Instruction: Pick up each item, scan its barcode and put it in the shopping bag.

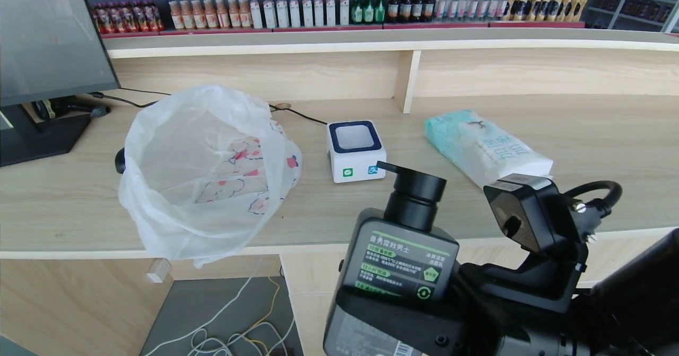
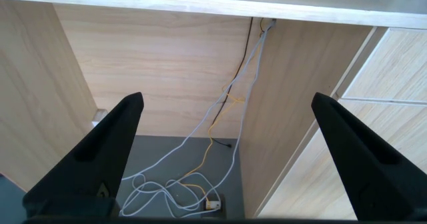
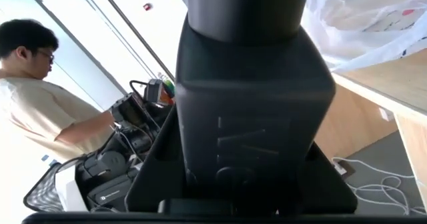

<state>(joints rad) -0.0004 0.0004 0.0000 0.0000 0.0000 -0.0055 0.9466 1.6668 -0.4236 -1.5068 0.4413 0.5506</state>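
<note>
pale wood made up the tabletop (image 1: 583, 133), with a shelf of drink bottles (image 1: 339, 8) along the far wall and a dark monitor (image 1: 48, 32) at the far left. the shopping bag (image 1: 207, 170), thin white plastic, stood open at the left near the front edge. something white with a red and blue print lay inside, and i could not tell what it was. a small white scanner (image 1: 355, 150) sat just right of the bag, and a teal-and-white tissue pack (image 1: 485, 146) lay farther right, apart from both. the right gripper (image 1: 408, 313) was clamped on a black pump bottle (image 1: 403, 250), held in the air at the near edge, nearer than the scanner. the left gripper (image 2: 223, 157) hung below the tabletop with its fingers (image 2: 100, 157) wide apart, holding nothing, above loose cables (image 2: 200, 177) on the floor.
</note>
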